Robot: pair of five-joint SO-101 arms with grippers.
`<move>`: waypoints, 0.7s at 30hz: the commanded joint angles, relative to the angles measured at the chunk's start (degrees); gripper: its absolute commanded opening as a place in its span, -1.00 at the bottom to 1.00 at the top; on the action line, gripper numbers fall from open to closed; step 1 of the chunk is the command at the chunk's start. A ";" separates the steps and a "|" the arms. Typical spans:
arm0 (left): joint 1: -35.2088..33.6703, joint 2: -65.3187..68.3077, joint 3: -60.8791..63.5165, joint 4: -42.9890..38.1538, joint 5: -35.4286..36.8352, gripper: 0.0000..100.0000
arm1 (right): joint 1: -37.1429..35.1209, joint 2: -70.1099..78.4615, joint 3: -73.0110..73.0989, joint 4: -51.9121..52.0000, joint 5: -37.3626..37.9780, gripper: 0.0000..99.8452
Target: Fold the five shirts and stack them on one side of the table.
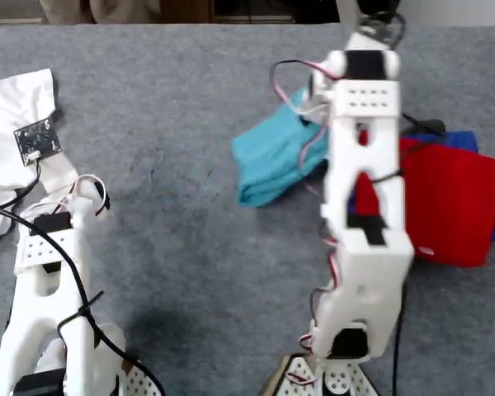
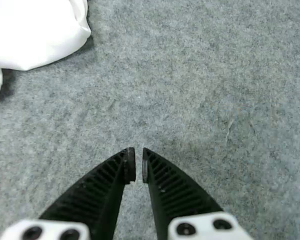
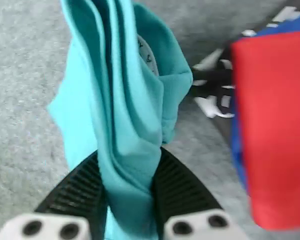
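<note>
On the grey, felt-like table (image 1: 173, 82), a rumpled teal shirt (image 1: 268, 161) is pinched between the ribbed black fingers of the right gripper (image 3: 129, 159), with its soft cloth bunched in long folds. Just beside it, a red shirt (image 1: 450, 202) is laid as a flat, neat rectangle over a blue shirt (image 1: 458, 139). A crumpled white shirt (image 1: 12, 124) is heaped at the left edge. Near it, the left gripper (image 2: 138, 166) is closed on nothing, over bare felt.

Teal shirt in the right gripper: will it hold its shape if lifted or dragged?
Probably floppy: the teal shirt bunches in loose folds inside the right gripper. Likely to sag and unfold if lifted by this one pinch. The fuzzy table may drag on it.
</note>
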 commanded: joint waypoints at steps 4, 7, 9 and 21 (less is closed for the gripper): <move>-0.44 -1.36 -0.26 -0.97 -0.09 -0.92 | 12.18 -19.03 11.65 0.97 5.89 -0.99; -0.44 -1.36 -0.18 -0.97 -0.09 -0.92 | 19.47 -22.29 14.20 0.97 9.32 -0.99; -0.44 -1.36 -0.18 -0.97 -0.09 -0.92 | 24.13 -23.43 14.81 0.97 11.69 -0.99; -0.26 -1.36 -0.09 -0.79 -0.35 -0.91 | 39.52 -18.33 16.75 0.97 24.18 -0.98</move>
